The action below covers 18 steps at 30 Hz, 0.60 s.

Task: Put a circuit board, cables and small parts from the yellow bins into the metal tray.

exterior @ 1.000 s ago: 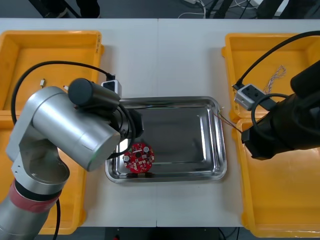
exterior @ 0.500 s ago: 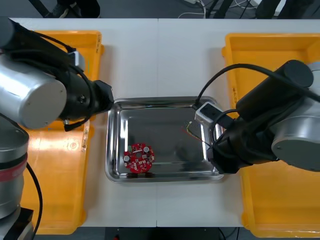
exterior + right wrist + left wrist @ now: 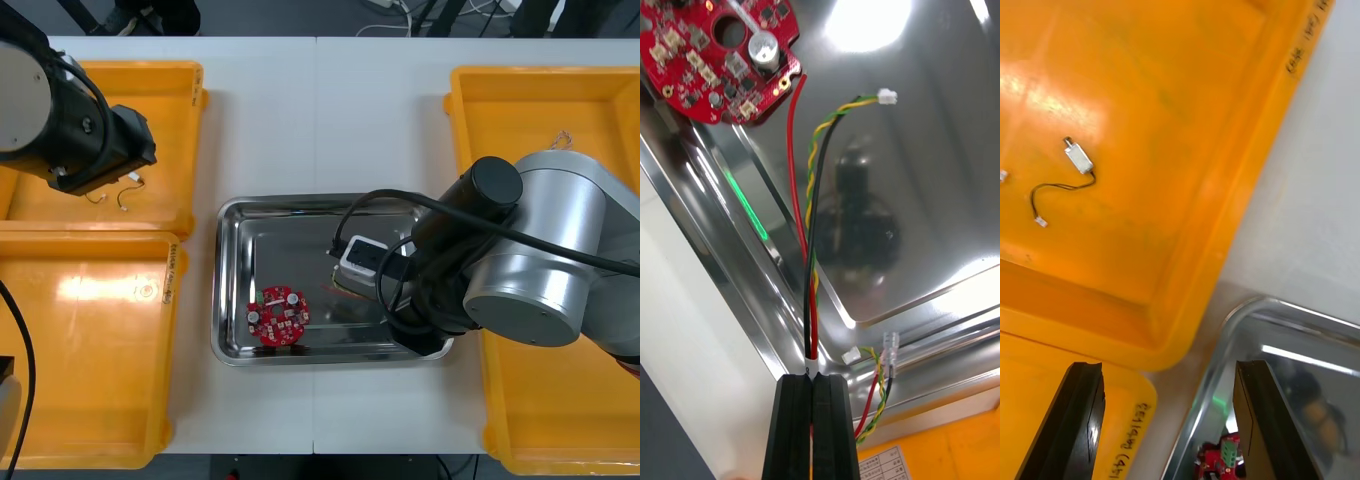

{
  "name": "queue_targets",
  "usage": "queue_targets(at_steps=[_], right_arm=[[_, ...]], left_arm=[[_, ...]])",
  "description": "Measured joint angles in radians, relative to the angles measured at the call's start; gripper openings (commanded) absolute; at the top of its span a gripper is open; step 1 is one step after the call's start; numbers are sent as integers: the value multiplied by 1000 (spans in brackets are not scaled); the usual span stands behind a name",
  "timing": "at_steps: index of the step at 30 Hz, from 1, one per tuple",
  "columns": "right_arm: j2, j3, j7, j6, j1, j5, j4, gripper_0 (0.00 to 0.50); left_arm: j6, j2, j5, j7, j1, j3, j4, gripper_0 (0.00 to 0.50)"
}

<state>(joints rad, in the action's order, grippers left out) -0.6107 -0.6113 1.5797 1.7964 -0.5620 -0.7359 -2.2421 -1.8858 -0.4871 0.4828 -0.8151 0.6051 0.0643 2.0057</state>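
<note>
The right gripper (image 3: 812,381) is over the right half of the shiny metal tray (image 3: 225,270), which sits in the middle of the light table (image 3: 320,110). Its black fingers are pressed almost together on a twisted red and yellow cable (image 3: 810,225) that also carries a black strand. From the fingertips the cable runs out over the tray's mirror-like floor and ends in a small white plug (image 3: 887,96); whether it touches the floor I cannot tell. Another end of like-coloured wires hangs just beside the fingers, by the tray's rim. The round red circuit board (image 3: 278,315) lies flat in the near left part of the tray, with the cable's loose red strand ending short of its edge. The left gripper (image 3: 1166,366) is above the far left yellow plastic bin (image 3: 160,100), near the bin's right wall. Its fingers stand wide apart with nothing between them. On that bin's floor lies a small metal part (image 3: 1077,156) with a thin black wire (image 3: 1056,191) trailing from it, well apart from the fingers.
</note>
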Motion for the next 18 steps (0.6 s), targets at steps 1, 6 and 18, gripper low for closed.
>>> queue_targets(at_steps=[1, 6, 18], right_arm=[[0, -2, 27, -2, 0, 3, 5, 0], [0, -26, 136, -15, 0, 52, 12, 0], [0, -126, 257, -83, -23, 122, 115, 0]], left_arm=[[0, -7, 3, 0, 11, 9, -23, 500], [17, -34, 7, 0, 58, 44, -130, 500], [178, -70, -24, -28, 99, 57, -351, 500]])
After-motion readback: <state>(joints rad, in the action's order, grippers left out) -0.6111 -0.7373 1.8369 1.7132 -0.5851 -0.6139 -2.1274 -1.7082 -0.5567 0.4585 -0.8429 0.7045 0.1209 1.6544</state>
